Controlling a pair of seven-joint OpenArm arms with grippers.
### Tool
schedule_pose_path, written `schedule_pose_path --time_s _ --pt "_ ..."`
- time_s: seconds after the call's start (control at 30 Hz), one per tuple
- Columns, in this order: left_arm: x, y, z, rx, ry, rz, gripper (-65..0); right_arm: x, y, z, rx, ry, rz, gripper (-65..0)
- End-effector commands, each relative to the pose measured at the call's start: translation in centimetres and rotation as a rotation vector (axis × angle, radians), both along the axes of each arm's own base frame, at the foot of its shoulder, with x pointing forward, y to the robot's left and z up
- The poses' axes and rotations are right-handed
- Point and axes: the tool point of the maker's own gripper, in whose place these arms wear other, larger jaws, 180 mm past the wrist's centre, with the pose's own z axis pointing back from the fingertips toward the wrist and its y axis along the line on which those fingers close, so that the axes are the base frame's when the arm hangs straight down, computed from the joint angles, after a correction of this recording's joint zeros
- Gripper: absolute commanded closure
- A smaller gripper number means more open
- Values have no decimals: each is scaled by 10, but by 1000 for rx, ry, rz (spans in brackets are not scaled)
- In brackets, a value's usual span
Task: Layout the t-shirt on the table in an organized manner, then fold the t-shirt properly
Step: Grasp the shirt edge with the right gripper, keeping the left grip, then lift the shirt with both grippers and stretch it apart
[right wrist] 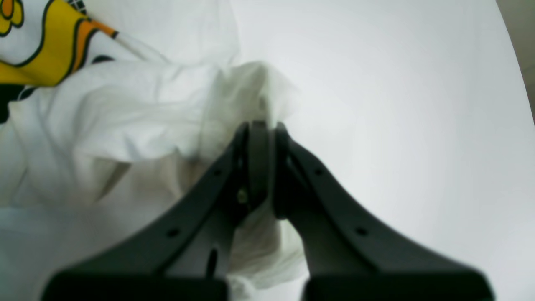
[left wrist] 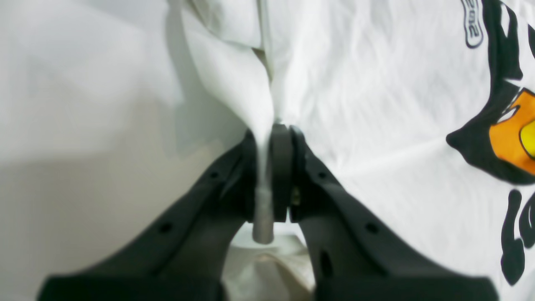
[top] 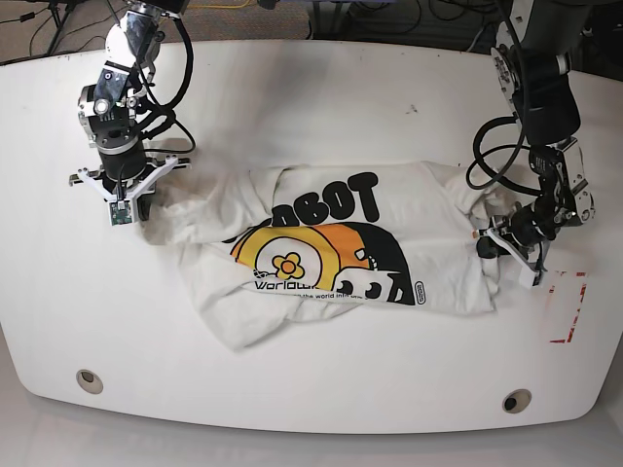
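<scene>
White and smooth, the bench fills the base view, its rounded corners showing, one round grommet hole near its front left corner as that view shows it and another near the front right, with a red tape rectangle close to the right edge. I see the t-shirt lying across the middle of the bench, stretched sideways between my two arms but rumpled, its lower hem folded and bunched toward the front edge. Its print faces up: bold black lettering above a round orange-and-yellow cartoon graphic. My right claw, toward the bench's left edge in the base view, is closed on a gathered fold of white cloth at that end of the shirt; in the right wrist view the claw has its jaws pressed together with fabric bulging around them and bare bench beyond. My left claw, nearer the right edge beside the tape, is also closed on the shirt; the left wrist view shows this claw pinching a thin ridge of white fabric that runs between its jaws, with the black and orange print off to one side.
</scene>
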Motion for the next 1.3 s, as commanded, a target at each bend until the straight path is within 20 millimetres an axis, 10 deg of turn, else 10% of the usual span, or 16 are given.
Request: schedule_pose_path --time_s 0.0,0.67,1.27 --pt "10 20 27 41 -80 24 -7 7 -2 13 -7 -51 2 -2" --pt "-15 32 49 180 -108 -30 -8 18 -10 10 -10 -47 -13 -2" --pt "-39 75 72 335 -131 -30 -6 37 -70 50 -90 -133 -111 -2"
